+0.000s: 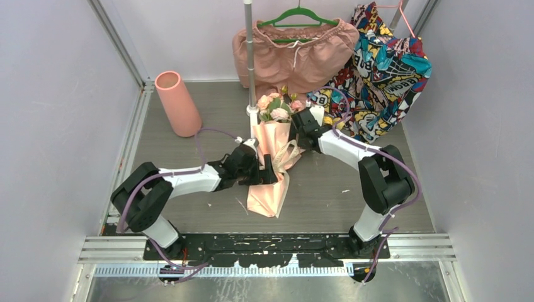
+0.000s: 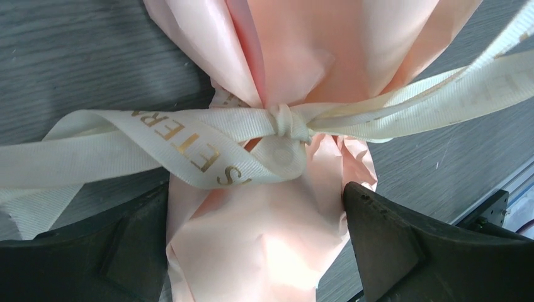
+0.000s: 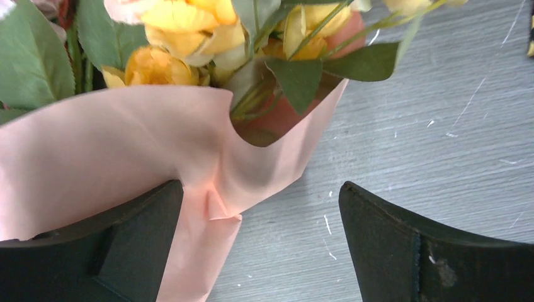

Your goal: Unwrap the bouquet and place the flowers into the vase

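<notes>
Bouquet (image 1: pixel 271 157) lies flat mid-table (image 1: pixel 378 170), heads at 12 o'clock, cone tip at 6. Still wrapped: pale pink paper cone (image 2: pixel 264 245) cinched by a cream ribbon (image 2: pixel 189 138) with gold lettering, knot (image 2: pixel 286 123) intact, tails trailing off to 3 and 9 in the left wrist view. Left gripper (image 1: pixel 261 170) comes in from 8 o'clock with its jaws wide apart, straddling the cone just below the knot. The paper fills most of the gap between the fingers (image 2: pixel 384 239), but it isn't squeezed; can't tell if it touches them. Right gripper (image 1: pixel 301 129) comes in from 4 o'clock at the cone's open end, jaws also wide apart, holding nothing. In its wrist view one finger is in front of the paper below the rim and the other is over bare table. Flowers (image 1: pixel 275 107) stick out of the cone mouth: pink roses, yellow blooms (image 3: pixel 157 63), green leaves. Vase (image 1: pixel 178 104) stands on its base at 10 o'clock from the bouquet, well apart, near the back-left corner, nothing showing in its mouth. Metal pole (image 1: pixel 250 56) rises just beside the flower heads. Pink shorts (image 1: pixel 293 53) on a green hanger (image 1: pixel 299 16) at 12, printed garment (image 1: pixel 384 63) at 1 to 2.
</notes>
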